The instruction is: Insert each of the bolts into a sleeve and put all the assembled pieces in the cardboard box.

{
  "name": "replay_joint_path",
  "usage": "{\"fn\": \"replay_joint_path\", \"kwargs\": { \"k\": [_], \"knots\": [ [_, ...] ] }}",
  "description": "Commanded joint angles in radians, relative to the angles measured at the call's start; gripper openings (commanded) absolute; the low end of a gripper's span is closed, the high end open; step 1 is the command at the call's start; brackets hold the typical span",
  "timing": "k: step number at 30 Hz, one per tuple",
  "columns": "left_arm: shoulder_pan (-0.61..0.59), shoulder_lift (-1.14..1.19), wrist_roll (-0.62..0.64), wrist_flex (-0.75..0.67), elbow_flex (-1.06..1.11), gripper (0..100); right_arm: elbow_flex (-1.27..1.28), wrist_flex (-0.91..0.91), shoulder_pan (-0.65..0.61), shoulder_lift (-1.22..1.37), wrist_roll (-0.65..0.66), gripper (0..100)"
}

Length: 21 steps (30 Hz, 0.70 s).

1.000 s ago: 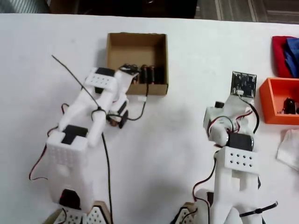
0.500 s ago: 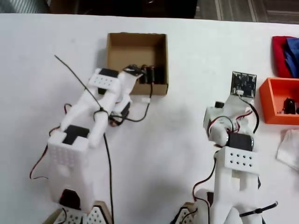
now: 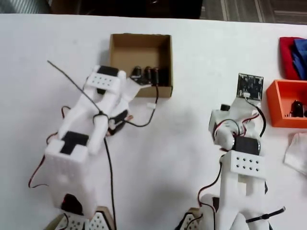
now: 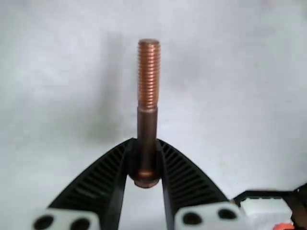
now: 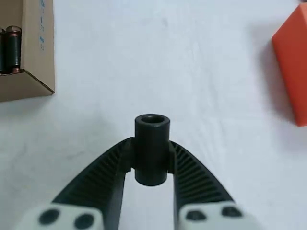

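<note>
With the left gripper (image 4: 145, 149) clamped on a bolt (image 4: 147, 86) near the cardboard box (image 3: 134, 52) and the right gripper (image 5: 151, 154) clasping a sleeve (image 5: 151, 129) far right, a tilted bolt could miss or jam the bore.

light: bright, diffuse | shadows: soft, faint | glare: mild on table (image 3: 192, 52)

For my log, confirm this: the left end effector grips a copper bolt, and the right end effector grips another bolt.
Wrong on the right side. The left end effector grips a copper bolt, but the right end effector grips a black sleeve, as the right wrist view shows.
</note>
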Motion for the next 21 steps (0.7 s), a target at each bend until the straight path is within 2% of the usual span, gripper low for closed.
{"fn": "replay_joint_path", "kwargs": {
  "k": [1, 6, 10, 18, 21],
  "knots": [
    [-0.003, -0.115, -0.144, 0.091, -0.005, 4, -0.012, -0.018, 0.007, -0.045, 0.002, 2.2],
    [-0.009, -0.115, -0.351, 0.084, -0.004, 4, -0.006, -0.018, 0.005, -0.045, 0.002, 2.2],
    [-0.002, -0.064, -0.427, -0.003, 0.033, 5, -0.006, -0.018, 0.005, -0.041, 0.002, 2.2],
    [0.043, 0.137, -0.423, -0.038, 0.021, 5, -0.006, -0.018, 0.005, -0.042, 0.002, 2.2],
    [0.037, 0.166, -0.339, -0.034, -0.042, 10, -0.006, -0.018, 0.004, -0.039, 0.002, 2.2]
  ]
}}
